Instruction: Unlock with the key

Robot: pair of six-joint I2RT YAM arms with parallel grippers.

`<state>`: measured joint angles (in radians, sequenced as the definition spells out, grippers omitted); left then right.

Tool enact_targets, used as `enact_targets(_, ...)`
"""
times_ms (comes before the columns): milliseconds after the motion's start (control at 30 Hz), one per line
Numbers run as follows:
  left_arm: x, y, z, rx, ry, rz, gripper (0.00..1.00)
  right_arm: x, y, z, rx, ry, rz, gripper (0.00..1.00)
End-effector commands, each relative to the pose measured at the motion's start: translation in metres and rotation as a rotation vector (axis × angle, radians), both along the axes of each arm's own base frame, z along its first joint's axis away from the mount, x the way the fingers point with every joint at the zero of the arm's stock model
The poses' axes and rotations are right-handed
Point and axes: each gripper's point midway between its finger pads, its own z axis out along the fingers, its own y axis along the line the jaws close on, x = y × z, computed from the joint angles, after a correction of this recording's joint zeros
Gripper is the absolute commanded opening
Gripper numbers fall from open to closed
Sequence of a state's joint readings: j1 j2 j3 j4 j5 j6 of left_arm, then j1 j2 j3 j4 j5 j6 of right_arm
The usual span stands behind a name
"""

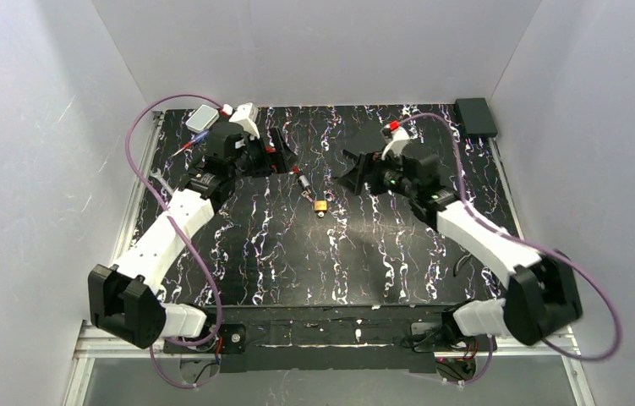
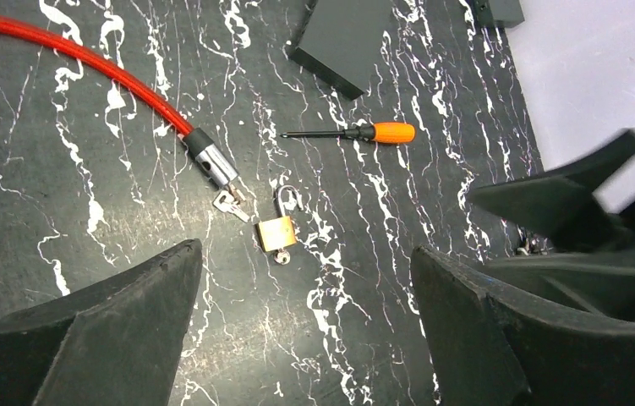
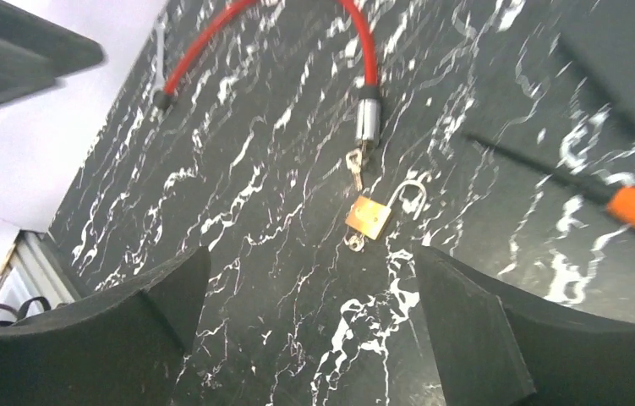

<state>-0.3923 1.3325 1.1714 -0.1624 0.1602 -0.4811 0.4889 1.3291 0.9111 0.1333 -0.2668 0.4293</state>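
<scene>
Two grippers: left gripper (image 1: 280, 154) and right gripper (image 1: 354, 165) flank the padlock (image 2: 276, 233), apart from it. Both are spread wide and pinch nothing.
Cable: the red cable (image 2: 85, 57) ends in a metal barrel (image 2: 212, 162) just beside the padlock.
Screwdriver: the screwdriver (image 2: 364, 133) lies beyond the padlock, apart from it.
Padlock: lies flat on the table (image 2: 60, 211). Its shackle (image 2: 287, 200) appears swung out.
Key: the key (image 2: 229, 203) is a silvery bunch between the barrel tip and the padlock, touching the tip.
Risk, slip: the fingers are broad and the key is tiny and flat. Closing on it may skid it away or nudge the padlock.
Risk, snag: the barrel touches the key, so a grip may catch both.
Risk, collision: both grippers face the same spot.
Unclear, seating: whether the key sits in the barrel cannot be told.
Unclear, padlock base: a small silvery piece (image 2: 282, 256) touches it, possibly another key; too small to tell.
Cut off: the screwdriver in the right wrist view, blurred.
</scene>
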Motion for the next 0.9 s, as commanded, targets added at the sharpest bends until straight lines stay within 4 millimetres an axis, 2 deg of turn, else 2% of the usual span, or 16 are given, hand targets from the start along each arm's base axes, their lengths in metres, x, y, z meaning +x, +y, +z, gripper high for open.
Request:
enact_targets(0,-0.008,0.005,0.044,0.074,-0.156,0.014,0.91,-0.010,-0.036,0.054,-0.042,-0.205,-0.106,0.98)
enact_targets(133,-0.016,0.006,0.049,0.159,-0.215,0.037,0.92,-0.024,-0.056,0.079,0.000,-0.302,-0.177,0.98)
enact_targets(267,-0.029,0.015,0.056,0.166,-0.234,0.060,0.93,-0.034,-0.079,0.085,0.014,-0.314,-0.279,0.98)
enact_targets(433,-0.054,0.036,0.040,0.235,-0.225,0.052,0.94,-0.047,-0.093,0.065,0.008,-0.275,-0.327,0.98)
enact_targets(567,-0.068,0.060,0.011,0.325,-0.218,0.084,0.98,-0.057,-0.101,0.050,0.007,-0.266,-0.341,0.98)
enact_targets(667,-0.074,0.062,-0.017,0.340,-0.210,0.063,0.98,-0.065,-0.103,0.043,0.033,-0.282,-0.334,0.98)
enact_targets(867,-0.068,0.058,-0.014,0.354,-0.192,0.051,0.98,-0.074,-0.110,0.035,0.064,-0.313,-0.355,0.98)
